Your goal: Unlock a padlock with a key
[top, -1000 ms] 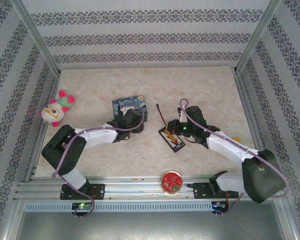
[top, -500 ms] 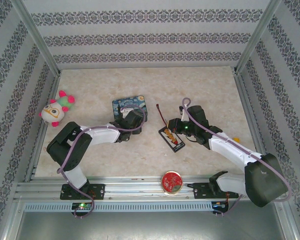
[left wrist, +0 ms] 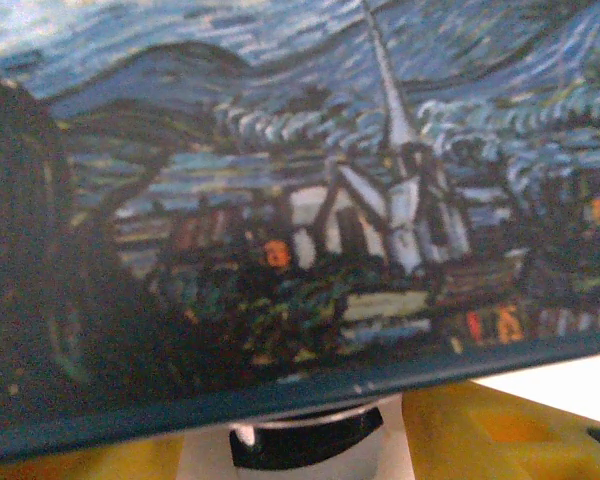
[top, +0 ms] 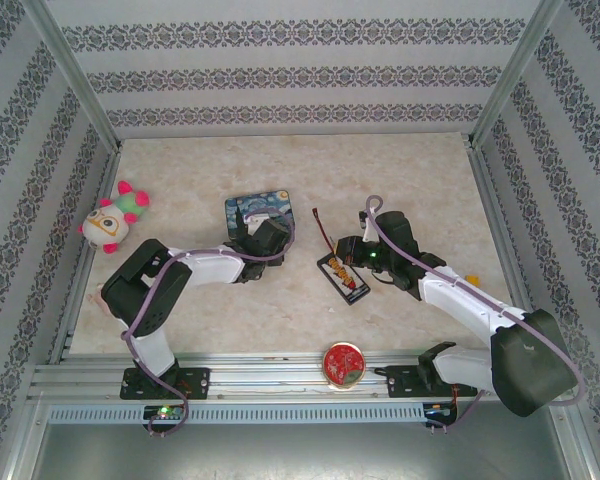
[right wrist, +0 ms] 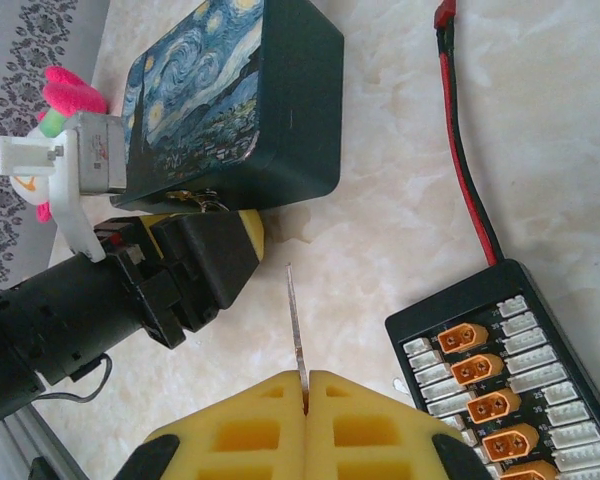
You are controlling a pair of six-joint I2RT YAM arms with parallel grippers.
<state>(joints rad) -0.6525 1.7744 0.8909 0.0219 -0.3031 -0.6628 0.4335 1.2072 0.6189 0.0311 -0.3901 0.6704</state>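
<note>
Indoors, marbled beige table [top: 410, 170], floral-striped walls [top: 280, 75], thin key [right wrist: 294, 320]

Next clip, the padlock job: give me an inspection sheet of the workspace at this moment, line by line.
Surface: beige marbled table, no spills seen.
Job's things: key pinched in the right gripper, blade sticking out. The padlock is probably the small black and silver piece at the left gripper, too blurred to confirm.
Clutter: blue painted tin, black connector board, red-tipped wire running to it, plush toy, red round object on the front rail.
Grippers: right shut on the key; left at the tin's near edge, opening unclear.
Cables: purple cables along both arms, no snag seen.
Surroundings: patterned walls, metal frame.
</note>
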